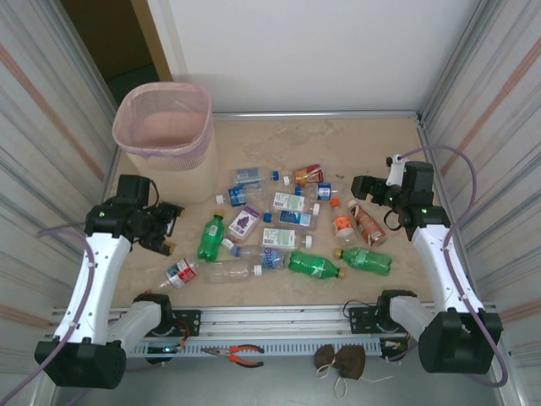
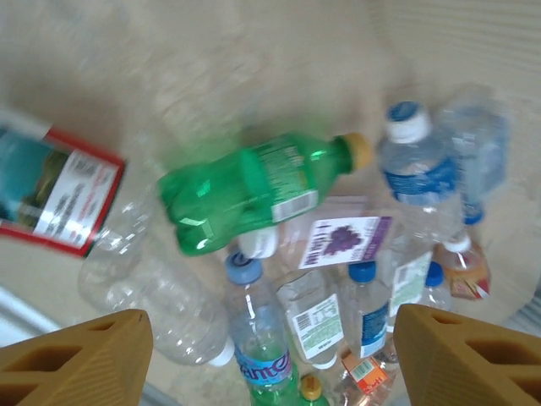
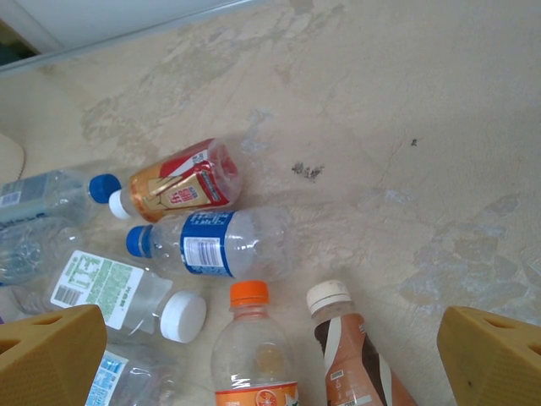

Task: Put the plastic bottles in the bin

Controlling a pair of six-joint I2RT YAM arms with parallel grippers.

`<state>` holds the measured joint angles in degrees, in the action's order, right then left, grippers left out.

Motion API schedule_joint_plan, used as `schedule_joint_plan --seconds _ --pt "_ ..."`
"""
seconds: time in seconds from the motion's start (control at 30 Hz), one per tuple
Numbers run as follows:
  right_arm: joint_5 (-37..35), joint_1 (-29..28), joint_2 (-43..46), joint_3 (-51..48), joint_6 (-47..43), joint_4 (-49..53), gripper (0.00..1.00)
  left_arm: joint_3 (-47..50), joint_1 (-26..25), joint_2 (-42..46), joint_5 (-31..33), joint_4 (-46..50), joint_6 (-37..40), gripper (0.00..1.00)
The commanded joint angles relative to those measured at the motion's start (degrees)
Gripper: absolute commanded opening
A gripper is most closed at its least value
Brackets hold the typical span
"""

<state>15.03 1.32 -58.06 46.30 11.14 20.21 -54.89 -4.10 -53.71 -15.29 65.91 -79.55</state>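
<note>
Several plastic bottles lie scattered on the tan table between the arms, among them a green one (image 1: pixel 211 237) and a brown one (image 1: pixel 368 222). The beige bin (image 1: pixel 162 139) with its pink liner stands at the back left. My left gripper (image 1: pixel 172 228) hovers open just left of the pile, nothing between its fingers. In the left wrist view the left gripper (image 2: pixel 270 364) looks down on a green bottle (image 2: pixel 254 190) and a blue-capped clear one (image 2: pixel 258 330). My right gripper (image 1: pixel 358 191) is open above the pile's right end. In the right wrist view the right gripper (image 3: pixel 270 355) spans an orange-capped bottle (image 3: pixel 254 355) and a brown bottle (image 3: pixel 347 364).
Corrugated walls close in both sides of the table. A metal rail runs along the near edge, with orange-handled pliers (image 1: pixel 245 353) and brown pouches (image 1: pixel 342 359) in front of it. Bare tabletop (image 1: pixel 338 139) stretches behind the bottles, right of the bin.
</note>
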Motion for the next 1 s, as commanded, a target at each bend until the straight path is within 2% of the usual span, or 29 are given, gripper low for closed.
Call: schedule_joint_plan --seconds 0.0,0.1,0.47,0.7,0.97 --pt "0.12 -0.51 1.11 0.44 -0.13 0.00 0.99 5.10 -0.82 3.02 -3.17 3.02 -13.08 0.80" --pt "-0.05 -0.47 1.11 0.44 -0.24 -0.05 0.99 9.81 -0.82 4.97 -3.88 2.26 -18.07 0.86" --pt "0.18 -0.48 0.59 0.92 -0.68 0.05 0.99 20.62 0.17 9.11 -3.55 -1.96 -28.52 0.94" --pt "0.48 -0.52 0.15 0.95 -0.81 0.10 0.99 23.52 4.30 6.71 -2.06 -6.68 -27.42 0.96" --pt "0.38 -0.46 -0.52 1.03 -1.02 0.15 0.99 25.64 6.40 -1.04 -2.43 -13.67 -24.68 0.87"
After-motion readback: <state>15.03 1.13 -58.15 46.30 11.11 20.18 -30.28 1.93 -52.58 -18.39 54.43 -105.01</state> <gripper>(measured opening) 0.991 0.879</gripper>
